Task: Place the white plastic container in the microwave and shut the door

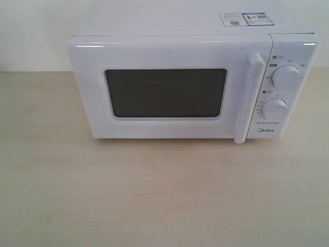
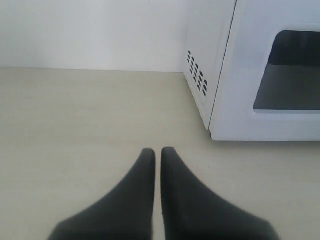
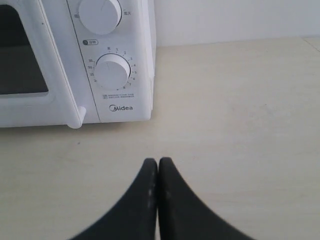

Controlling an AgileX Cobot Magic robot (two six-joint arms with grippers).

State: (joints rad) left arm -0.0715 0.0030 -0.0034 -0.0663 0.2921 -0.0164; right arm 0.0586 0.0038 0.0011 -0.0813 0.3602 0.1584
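The white Midea microwave (image 1: 190, 82) stands at the back of the table, its door (image 1: 164, 92) shut flat against the front, bar handle (image 1: 249, 98) beside the two dials. The white plastic container shows in no view. My left gripper (image 2: 158, 150) is shut with nothing in it, hovering over bare table off the microwave's (image 2: 260, 75) vented left side. My right gripper (image 3: 158, 161) is shut and empty too, over the table in front of the microwave's (image 3: 75, 60) dial panel. Neither gripper appears in the exterior view.
Light wooden table (image 1: 154, 195) stretches in front of the microwave. A white wall (image 2: 90, 30) rises behind. Stickers (image 1: 245, 19) lie on the microwave's top.
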